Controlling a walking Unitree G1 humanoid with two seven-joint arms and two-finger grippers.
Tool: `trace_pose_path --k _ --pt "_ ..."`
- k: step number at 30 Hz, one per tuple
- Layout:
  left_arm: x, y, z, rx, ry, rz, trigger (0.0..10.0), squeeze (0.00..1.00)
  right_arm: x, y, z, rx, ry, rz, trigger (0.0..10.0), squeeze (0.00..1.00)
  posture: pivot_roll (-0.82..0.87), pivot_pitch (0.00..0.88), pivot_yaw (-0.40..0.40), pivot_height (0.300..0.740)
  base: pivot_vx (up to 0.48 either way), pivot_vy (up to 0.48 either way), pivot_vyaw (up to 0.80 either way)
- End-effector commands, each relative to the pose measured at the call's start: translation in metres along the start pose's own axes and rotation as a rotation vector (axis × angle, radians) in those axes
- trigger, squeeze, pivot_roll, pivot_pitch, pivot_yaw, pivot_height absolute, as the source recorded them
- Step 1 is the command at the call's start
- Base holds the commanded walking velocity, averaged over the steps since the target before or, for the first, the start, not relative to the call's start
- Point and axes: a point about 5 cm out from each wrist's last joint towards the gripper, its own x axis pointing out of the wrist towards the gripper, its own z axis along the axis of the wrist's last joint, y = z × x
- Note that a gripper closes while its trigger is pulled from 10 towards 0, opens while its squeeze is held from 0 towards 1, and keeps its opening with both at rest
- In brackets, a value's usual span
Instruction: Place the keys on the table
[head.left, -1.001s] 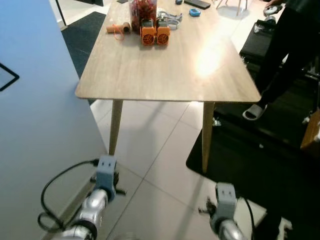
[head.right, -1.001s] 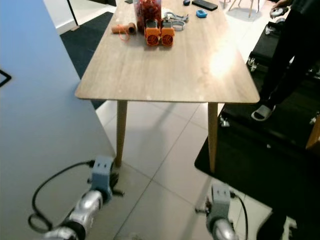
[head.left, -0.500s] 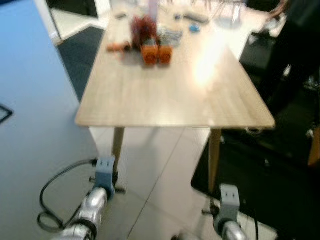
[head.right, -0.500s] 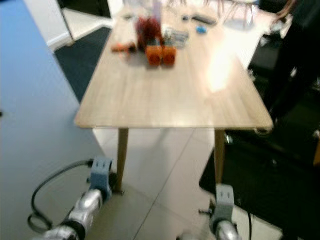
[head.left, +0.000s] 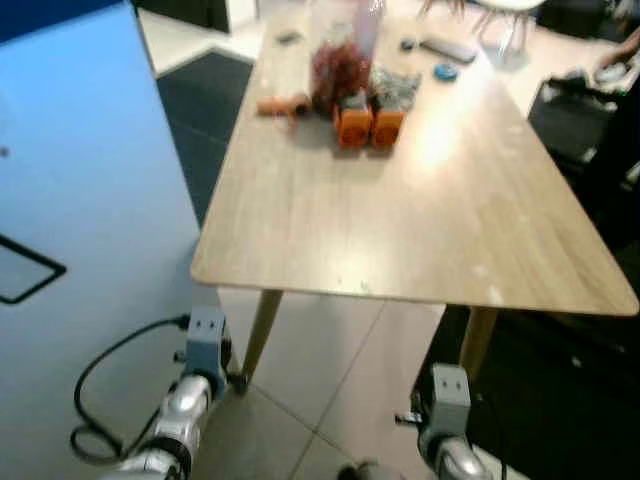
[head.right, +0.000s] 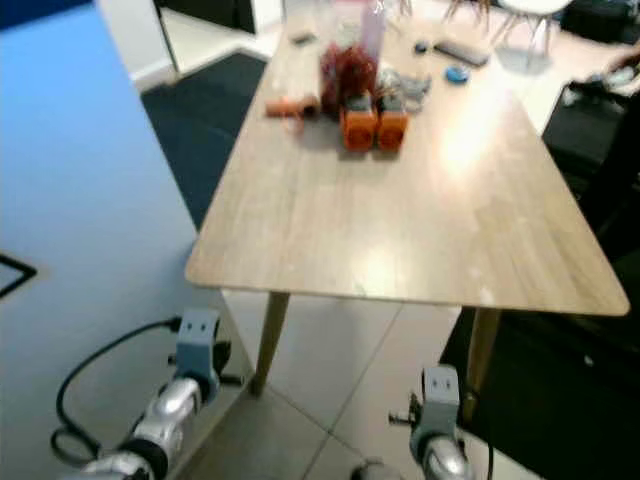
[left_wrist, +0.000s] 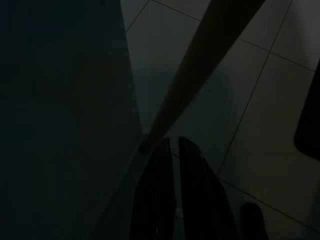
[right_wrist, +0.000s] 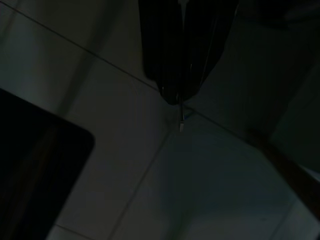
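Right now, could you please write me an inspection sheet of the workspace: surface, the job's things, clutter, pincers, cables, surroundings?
Surface: wooden table, near half bare, with glare.
Job's things: a thin metal piece hangs from the right pincer; too dark to confirm keys.
Clutter: two orange blocks, a jar of red things, an orange roll, a dark remote and a blue disc at the far end.
Pincers: both hang low over the floor; left pincer shut, beside a table leg.
Cables: black cable loops by the left arm.
Surroundings: blue panel on the left, tiled floor, dark mats.
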Motion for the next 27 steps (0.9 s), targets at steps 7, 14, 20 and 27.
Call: trace_pose_path --k 7,14,20,27 --pt "-0.0008 -0.002 -0.0017 0.019 0.0 -0.022 10.0 0.0 -0.0062 -0.0039 -0.0155 0.014 0.052 -0.017 10.0 0.0 0.05 0.066 0.017 0.74 0.0 -0.37 0.0" --pt "-0.0009 -0.0031 -0.0015 0.001 -0.006 -0.031 10.0 0.0 -0.0062 -0.0036 -0.0157 0.016 0.053 -0.017 10.0 0.0 0.05 0.068 0.016 0.74 0.0 -0.48 0.0" --pt "-0.0004 -0.0033 -0.0011 -0.027 -0.004 -0.032 10.0 0.0 -0.006 -0.0039 -0.0152 0.015 0.053 -0.02 10.0 0.0 0.05 0.069 0.017 0.74 0.0 -0.368 0.0" --pt "0.0001 -0.0025 -0.0002 -0.019 -0.001 -0.026 10.0 0.0 -0.0066 -0.0065 -0.0158 0.023 0.054 -0.033 10.0 0.0 0.05 0.068 0.019 0.74 0.0 0.0 0.0"
